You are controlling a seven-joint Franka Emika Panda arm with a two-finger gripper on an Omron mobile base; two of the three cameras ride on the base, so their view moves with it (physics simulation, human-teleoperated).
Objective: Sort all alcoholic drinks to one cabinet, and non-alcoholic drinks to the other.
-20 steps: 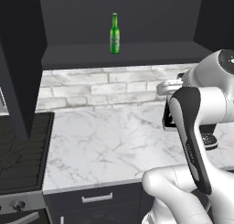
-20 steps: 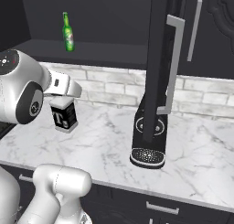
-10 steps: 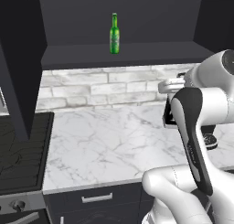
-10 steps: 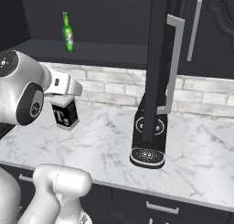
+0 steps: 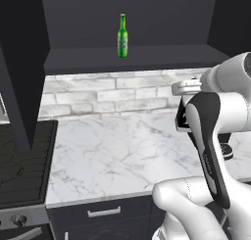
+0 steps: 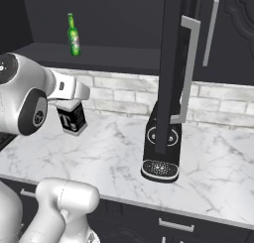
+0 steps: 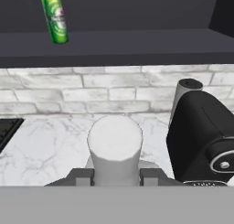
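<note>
Dark, near-black cabinet (image 5: 147, 58) fills the upper stretch, its shelf open to us, and one tall door (image 6: 171, 63) with a long silver bar handle (image 6: 187, 68) swings out edge-on in the right base view, while a second bar handle (image 6: 210, 31) sits at two o'clock on the closed cabinet beyond. Below runs the white marble counter (image 5: 117, 151), backed by pale brick tiling (image 5: 112, 94), with a black cooktop (image 5: 22, 160) off at nine o'clock in the left base view and a low drawer (image 5: 103, 212) under the counter's front edge. Next in size, the black coffee machine (image 6: 161, 145) stands on the marble at roughly five o'clock from the open door's foot; the hand view catches its rounded black body at three o'clock, with a grey-topped cylinder (image 7: 186, 97) rising just behind it. And here's the action: the gripper (image 6: 69, 105) hangs above the counter, fingers clenched on the squat pale bottle (image 6: 71, 118), its black label with the white letter facing out in the right base view. From the hand view that bottle's pale round top sits dead centre at six o'clock, pinched between the two fingertips (image 7: 84, 175). It is lifted clear of the marble, tilted slightly. Smallest of all, the green beer bottle (image 5: 122, 36) stands upright on the cabinet shelf, up at twelve o'clock in the left base view and eleven o'clock in both the right base and hand views, well apart from the held bottle.
</note>
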